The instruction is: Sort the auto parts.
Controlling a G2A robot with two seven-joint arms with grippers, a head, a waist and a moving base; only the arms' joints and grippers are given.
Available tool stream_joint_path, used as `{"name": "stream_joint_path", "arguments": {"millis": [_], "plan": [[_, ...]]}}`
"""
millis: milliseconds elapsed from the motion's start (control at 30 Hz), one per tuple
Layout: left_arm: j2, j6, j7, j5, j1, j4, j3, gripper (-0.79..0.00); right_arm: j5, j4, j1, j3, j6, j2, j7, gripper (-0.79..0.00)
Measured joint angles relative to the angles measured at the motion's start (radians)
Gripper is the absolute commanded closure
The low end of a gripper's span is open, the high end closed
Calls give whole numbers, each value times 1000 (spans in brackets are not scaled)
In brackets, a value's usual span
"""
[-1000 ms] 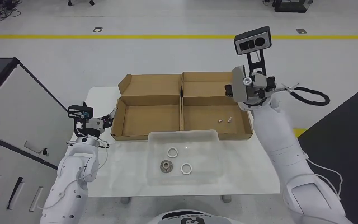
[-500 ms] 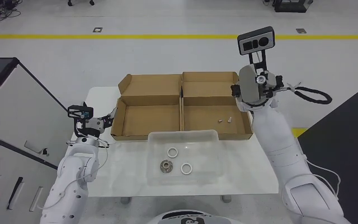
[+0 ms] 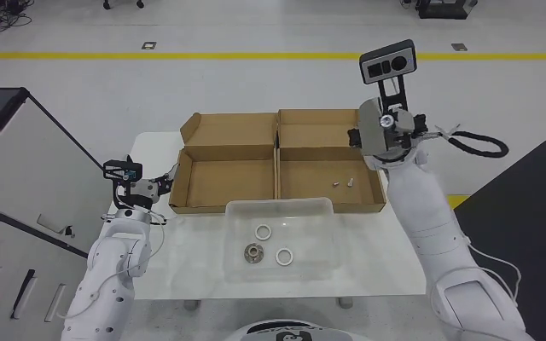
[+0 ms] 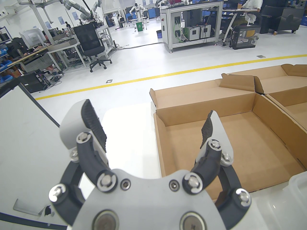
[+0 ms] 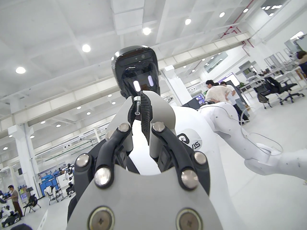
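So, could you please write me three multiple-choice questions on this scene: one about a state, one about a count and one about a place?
1. The right gripper is:
A open and empty; B shut on a nut; C shut on a small threaded metal screw.

2. How many white rings lie in the clear plastic tray?
A one; B two; C four.

3. The two loose silver screws lie:
A in the right brown cardboard box; B in the tray; C in the right gripper's grip.

Answers:
1 C, the right wrist view shows it pinching the screw.
2 B, two rings lie there beside one grey metal part.
3 A, both rest on that box's floor.
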Motion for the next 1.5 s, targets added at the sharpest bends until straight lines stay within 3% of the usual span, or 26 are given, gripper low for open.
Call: {"name": "stream_joint_path", "arguments": {"millis": [133,467,633,867,1033,1267,1500], "plan": [[0,0,0,0,0,0,0,-785,-141,9,-1,67,58,20,15,0],[0,0,0,0,0,0,0,-785,-752,-6,15,300,281,109,142,0],[0,0,0,0,0,0,0,-785,-1029,-32,67,306,342,152,146,0],[0,0,0,0,0,0,0,-785,-1346,27,245,127,303,209,146,0],[0,0,0,0,0,0,0,-785,-1490,130,391,-59,258,218,146,0],[0,0,0,0,0,0,0,-785,-1620,286,532,-295,225,187,145,0],[0,0,0,0,0,0,0,-785,-1709,399,575,-438,221,147,95,0]]}}
